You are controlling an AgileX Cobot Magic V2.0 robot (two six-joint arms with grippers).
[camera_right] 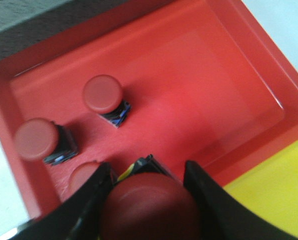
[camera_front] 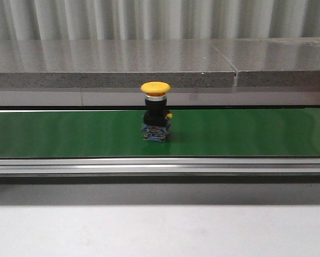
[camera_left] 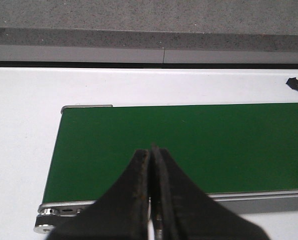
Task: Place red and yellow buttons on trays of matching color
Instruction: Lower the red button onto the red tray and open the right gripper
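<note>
Red button (camera_right: pixel 149 207) sits gripped between the right fingers (camera_right: pixel 91 200) above the red tray (camera_right: pixel 198 90), cap toward the camera; left fingers (camera_left: pixel 139 200) are pressed together, empty.

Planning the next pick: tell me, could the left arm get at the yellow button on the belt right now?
Probably yes. The yellow button stands upright and alone on the green belt, nothing crowding it. The left gripper hangs shut over the belt's end and holds nothing, though the button is outside its camera's view.

I can read no text, label, brand, number or sign anywhere: nothing legible on the yellow button (camera_front: pixel 155 87), the green belt (camera_front: pixel 68 133), or my red tray (camera_right: pixel 228 75).
</note>
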